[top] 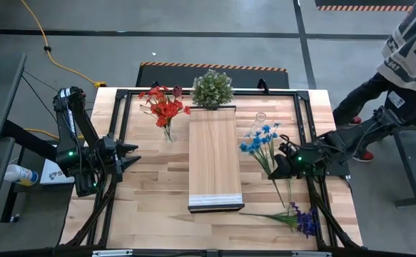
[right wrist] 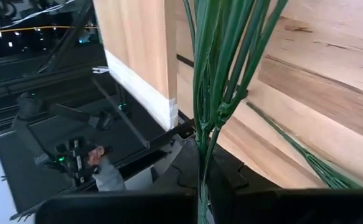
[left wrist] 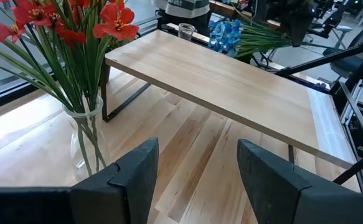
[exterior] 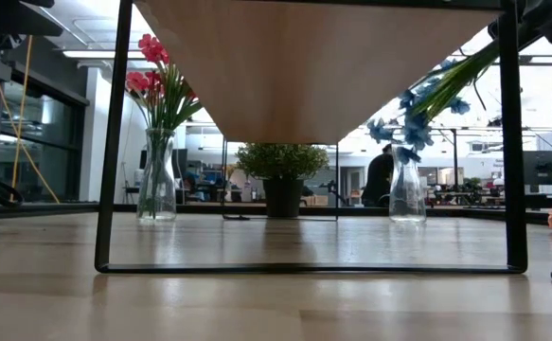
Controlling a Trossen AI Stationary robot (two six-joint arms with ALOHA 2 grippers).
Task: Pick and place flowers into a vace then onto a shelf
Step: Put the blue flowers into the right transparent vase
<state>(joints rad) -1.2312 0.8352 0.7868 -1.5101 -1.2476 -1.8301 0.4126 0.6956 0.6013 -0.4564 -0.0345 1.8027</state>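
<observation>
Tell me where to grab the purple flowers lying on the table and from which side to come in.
Grip the purple flowers on the bare green stems, left of the blooms, coming straight down from above. They lie flat on the tabletop near its front right corner, stems pointing toward the shelf, so fingers should straddle the stems crosswise.

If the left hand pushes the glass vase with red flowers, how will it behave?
The vase is tall and narrow with long red flowers leaning out, so it probably tips easily. Clear glass: likely fragile and slippery. The open left hand is near it.

Grey concrete floor point(top: 215, 43), yellow cable point(top: 51, 53), striped floor tape point(top: 364, 8), tall windows point(exterior: 39, 142), ceiling lights point(exterior: 105, 54).
</observation>
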